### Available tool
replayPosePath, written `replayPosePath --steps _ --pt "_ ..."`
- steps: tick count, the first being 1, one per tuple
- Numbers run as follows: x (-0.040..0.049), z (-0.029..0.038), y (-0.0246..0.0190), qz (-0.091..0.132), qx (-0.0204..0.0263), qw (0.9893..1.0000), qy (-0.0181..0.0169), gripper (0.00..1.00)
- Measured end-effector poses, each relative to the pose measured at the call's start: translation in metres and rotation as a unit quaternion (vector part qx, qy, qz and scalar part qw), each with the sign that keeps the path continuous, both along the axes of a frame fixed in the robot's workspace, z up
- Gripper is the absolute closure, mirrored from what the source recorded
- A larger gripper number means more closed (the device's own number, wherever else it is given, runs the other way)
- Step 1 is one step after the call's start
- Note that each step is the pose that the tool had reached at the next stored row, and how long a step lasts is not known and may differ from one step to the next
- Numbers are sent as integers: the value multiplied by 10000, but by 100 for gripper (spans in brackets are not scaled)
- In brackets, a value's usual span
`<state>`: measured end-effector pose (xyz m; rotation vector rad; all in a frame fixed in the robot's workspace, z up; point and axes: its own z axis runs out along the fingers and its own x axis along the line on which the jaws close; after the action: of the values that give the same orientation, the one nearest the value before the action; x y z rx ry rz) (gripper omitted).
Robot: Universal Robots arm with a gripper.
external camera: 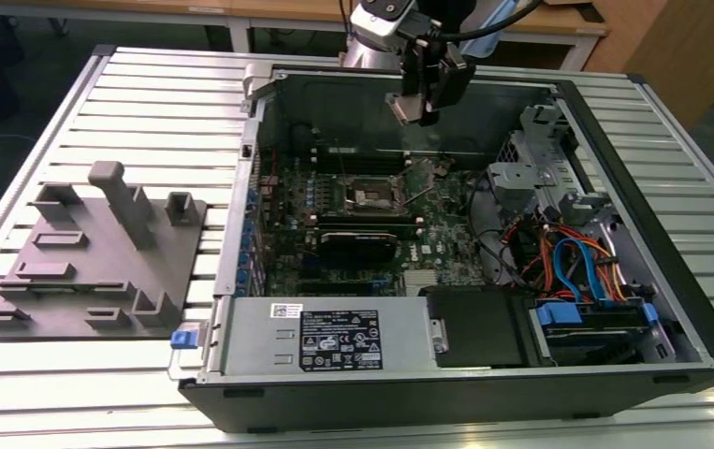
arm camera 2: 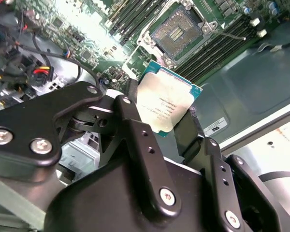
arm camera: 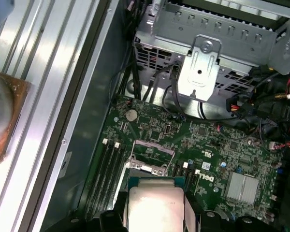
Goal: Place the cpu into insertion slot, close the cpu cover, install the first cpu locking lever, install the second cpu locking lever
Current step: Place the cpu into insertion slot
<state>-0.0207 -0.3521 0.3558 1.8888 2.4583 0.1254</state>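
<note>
My gripper [external camera: 423, 112] hangs over the back of the open computer case, shut on the cpu [arm camera 2: 169, 104], a square chip with a silver-grey top and a teal edge. In the second wrist view one black finger [arm camera 2: 130, 94] presses each side of the chip. The cpu [arm camera: 154, 208] also sits between the fingers in the first wrist view. Below it on the motherboard lies the insertion slot [external camera: 370, 195], dark and bare inside [arm camera 2: 176, 31]. The cpu cover [external camera: 424, 174] stands tilted up beside the slot, and its silvery frame [arm camera: 152, 154] lies just beyond the chip.
The case walls [external camera: 256, 140] ring the motherboard. A drive cage [external camera: 544, 168] and coloured cables [external camera: 569, 262] fill the exterior view's right. A power supply [external camera: 331, 337] sits at the front. Long memory slots [arm camera 2: 222, 46] flank the socket. A grey fixture plate [external camera: 94, 253] lies on the slatted table.
</note>
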Motion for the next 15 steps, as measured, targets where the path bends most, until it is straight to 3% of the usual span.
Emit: replayPosePath --steps 4,8,12,13,15 --pt "0 -13 0 -355 0 9994 0 46" --pt "-5 -29 0 -682 0 9977 1 46" --pt "-21 -35 1 -707 0 9975 2 46" --pt "-21 -41 1 -707 0 9975 8 46" --pt "-22 -64 1 -709 -4 9975 64 46"
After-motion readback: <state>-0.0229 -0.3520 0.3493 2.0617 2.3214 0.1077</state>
